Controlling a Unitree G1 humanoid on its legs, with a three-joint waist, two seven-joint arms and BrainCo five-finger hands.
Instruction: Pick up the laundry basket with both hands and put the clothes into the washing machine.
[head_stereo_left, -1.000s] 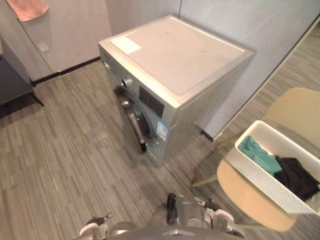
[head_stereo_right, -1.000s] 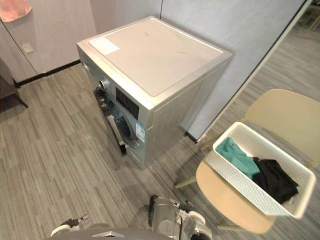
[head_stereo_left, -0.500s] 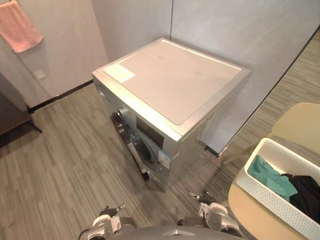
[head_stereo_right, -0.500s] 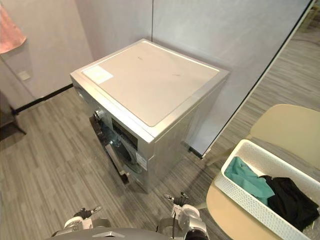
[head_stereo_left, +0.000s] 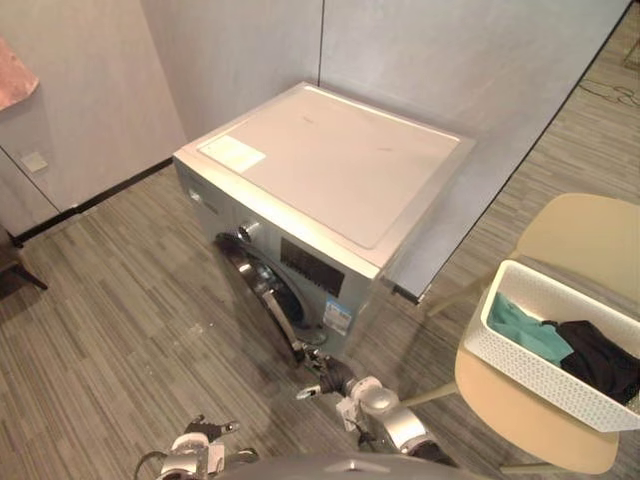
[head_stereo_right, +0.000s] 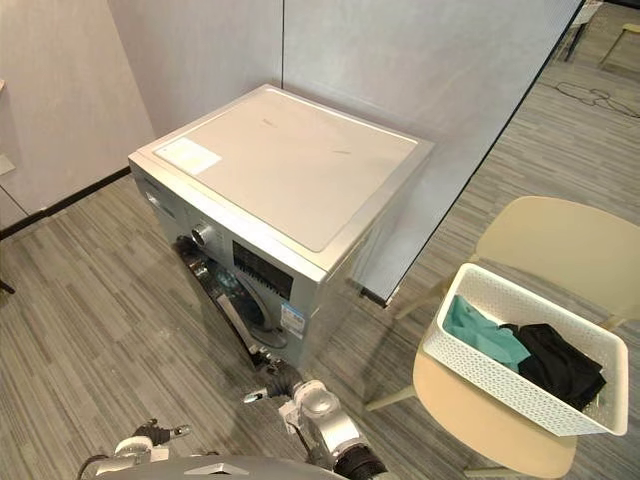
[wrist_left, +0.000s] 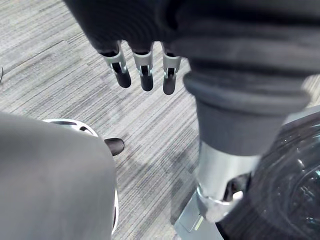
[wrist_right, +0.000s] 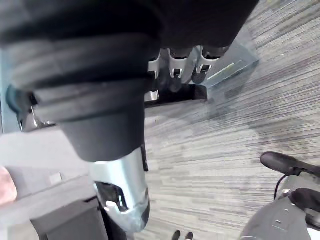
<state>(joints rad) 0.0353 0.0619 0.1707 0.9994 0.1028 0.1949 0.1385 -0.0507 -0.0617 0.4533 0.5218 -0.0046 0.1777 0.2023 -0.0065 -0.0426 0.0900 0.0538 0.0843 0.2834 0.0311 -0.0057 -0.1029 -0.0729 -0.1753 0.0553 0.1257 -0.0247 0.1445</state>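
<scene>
Moved: right hand (head_stereo_left: 331, 376) has come up near the silver front-loading washing machine (head_stereo_left: 330, 180) at 12 o'clock.
Right fingers: loosely straight, holding nothing.
Left hand (wrist_left: 146, 72): low at 7 o'clock, fingers straight, empty.
Basket: white perforated plastic laundry basket (head_stereo_left: 530, 378) on the beige chair (head_stereo_left: 585, 230) at 4 o'clock, with teal and black clothes (head_stereo_left: 595, 357) inside.

We see a beige chair (head_stereo_left: 585, 230) on grey striped carpet (head_stereo_left: 110, 300), with pale grey wall panels (head_stereo_left: 440, 60) beyond the chair.

No print is legible in this laundry corner. A pale label (head_stereo_left: 232, 153) lies at a front corner of the washer (head_stereo_left: 340, 175) top. A blue-and-white sticker (head_stereo_left: 336, 316) sits on its front, just below the dark panel (head_stereo_left: 311, 268). The lettering on both is too small to read.
</scene>
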